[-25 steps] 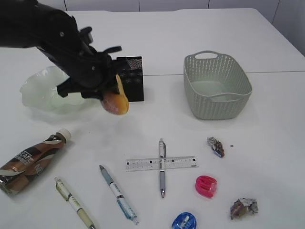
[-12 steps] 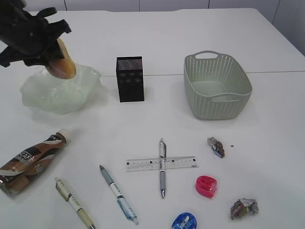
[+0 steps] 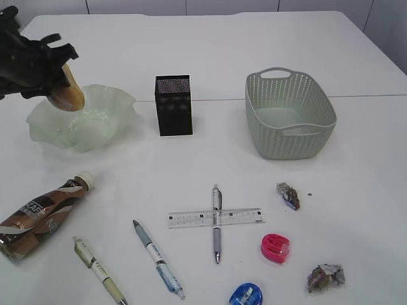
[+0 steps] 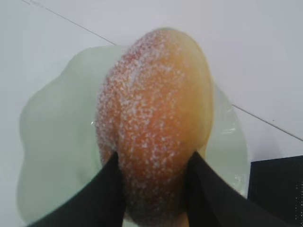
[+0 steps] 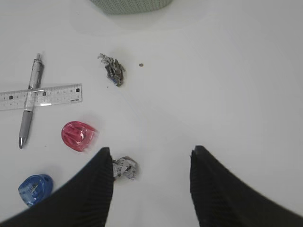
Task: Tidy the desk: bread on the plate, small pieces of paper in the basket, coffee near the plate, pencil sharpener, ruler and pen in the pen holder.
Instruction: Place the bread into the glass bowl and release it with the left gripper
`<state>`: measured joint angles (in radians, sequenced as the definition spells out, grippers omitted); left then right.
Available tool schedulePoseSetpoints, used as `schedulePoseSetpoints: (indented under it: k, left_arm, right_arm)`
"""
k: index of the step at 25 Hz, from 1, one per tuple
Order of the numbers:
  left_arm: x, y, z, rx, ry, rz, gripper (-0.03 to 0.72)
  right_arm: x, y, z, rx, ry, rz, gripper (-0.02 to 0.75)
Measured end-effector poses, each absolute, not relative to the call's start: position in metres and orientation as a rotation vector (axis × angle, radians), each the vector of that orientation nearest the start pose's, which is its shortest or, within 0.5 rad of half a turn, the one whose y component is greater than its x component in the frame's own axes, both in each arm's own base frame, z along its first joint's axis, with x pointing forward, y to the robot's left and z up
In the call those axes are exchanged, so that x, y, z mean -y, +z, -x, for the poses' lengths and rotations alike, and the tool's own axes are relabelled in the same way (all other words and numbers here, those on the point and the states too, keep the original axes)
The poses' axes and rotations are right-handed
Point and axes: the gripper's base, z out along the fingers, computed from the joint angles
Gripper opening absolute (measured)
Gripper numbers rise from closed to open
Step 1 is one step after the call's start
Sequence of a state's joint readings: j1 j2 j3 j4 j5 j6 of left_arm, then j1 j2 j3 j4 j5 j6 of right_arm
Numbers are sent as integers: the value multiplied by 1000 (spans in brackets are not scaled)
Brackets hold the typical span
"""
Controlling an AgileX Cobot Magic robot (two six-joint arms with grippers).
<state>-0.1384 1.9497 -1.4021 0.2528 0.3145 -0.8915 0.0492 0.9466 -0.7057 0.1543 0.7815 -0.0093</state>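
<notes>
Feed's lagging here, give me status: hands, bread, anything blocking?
Left hand shut on bread, over the plate, not released. Right hand open, empty, above crumpled paper. Nothing blocking.

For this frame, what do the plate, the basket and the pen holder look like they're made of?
Plate: pale green translucent glass or plastic, glossy, with a wavy ruffled rim. Basket: grey-green moulded plastic, matte, with a woven-look pattern and cut-out handle. Pen holder: black perforated sheet, probably metal mesh.

White table (image 3: 254, 38); on it plate (image 3: 114, 127), pen holder (image 3: 173, 105), basket (image 3: 289, 114), coffee bottle (image 3: 41, 216), ruler (image 3: 215, 218), pens, sharpeners, paper scraps.
</notes>
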Motion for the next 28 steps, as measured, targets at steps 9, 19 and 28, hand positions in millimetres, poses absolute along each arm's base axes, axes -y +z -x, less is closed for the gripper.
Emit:
schedulePoseSetpoints:
  k: [9, 19, 28]
  left_arm:
    - [55, 186, -445, -2309, -272, 602, 430]
    - [55, 185, -446, -2304, -272, 591, 575]
    - [54, 191, -437, -2372, -203, 606, 580]
  right_arm:
    - [-18, 285, -171, -2505, 200, -20, 386]
    - [-19, 285, -171, -2505, 202, -21, 386]
    - [-18, 285, -171, -2503, 186, -13, 386]
